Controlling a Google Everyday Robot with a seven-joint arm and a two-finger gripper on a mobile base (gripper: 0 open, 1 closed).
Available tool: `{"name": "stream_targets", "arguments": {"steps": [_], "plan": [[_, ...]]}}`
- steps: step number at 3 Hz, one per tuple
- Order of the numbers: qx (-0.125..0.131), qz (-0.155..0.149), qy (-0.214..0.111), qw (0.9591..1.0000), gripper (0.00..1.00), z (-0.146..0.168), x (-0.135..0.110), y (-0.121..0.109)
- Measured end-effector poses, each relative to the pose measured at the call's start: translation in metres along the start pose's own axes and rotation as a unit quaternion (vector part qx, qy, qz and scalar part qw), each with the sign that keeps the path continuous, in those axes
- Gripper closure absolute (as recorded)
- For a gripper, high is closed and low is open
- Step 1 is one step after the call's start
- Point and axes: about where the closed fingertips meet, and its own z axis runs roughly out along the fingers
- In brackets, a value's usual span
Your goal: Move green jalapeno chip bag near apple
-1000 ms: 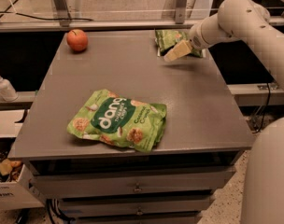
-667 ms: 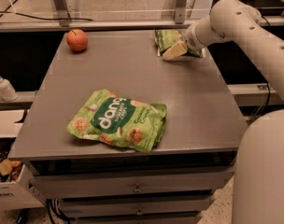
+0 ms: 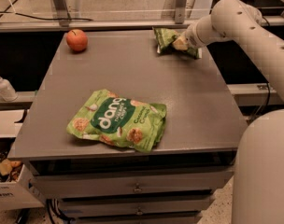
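Green jalapeno chip bag (image 3: pixel 166 37) sits at the far right of the grey table (image 3: pixel 193 106), with the gripper (image 3: pixel 181 44) closing on it; everything else lies nearer or further left.

Nearest, at the lower right, the robot's pale rounded body (image 3: pixel 266 171) fills the corner. Beside it, the table's front shows stacked drawers (image 3: pixel 137 186) below the top. On the left, lower than the tabletop, a small pump bottle (image 3: pixel 3 85) stands on a ledge.

On the near half of the tabletop lies a large light-green bag (image 3: pixel 117 120) with a dark green "dang" logo. It lies flat, slightly left of centre, its long side running left to right, well apart from everything else on the table.

The middle of the top is bare grey surface.

At the far left corner stands the apple (image 3: pixel 77 40), red-orange and upright with its stem up, just inside the back edge.

Across the table, close to the back edge, is the small green bag. It stands tilted rather than flat, with a dark shadow beneath it. The white arm (image 3: pixel 254 31) reaches in from the right, and the gripper is closing on the bag's right part, one pale fingertip lying over the bag's front face. Bag and apple are well apart, with most of the table's width between them.

Beyond the table runs a metal rail (image 3: pixel 109 24).
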Motion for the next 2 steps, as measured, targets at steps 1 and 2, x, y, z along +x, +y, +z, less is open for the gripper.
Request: {"name": "stream_targets", "arguments": {"steps": [1, 2], "plan": [[-0.017, -0.007, -0.031, 0.9994, 0.88, -0.007, -0.024, 0.013], [-0.043, -0.032, -0.068, 0.9963, 1.00, -0.009, -0.061, 0.042]]}}
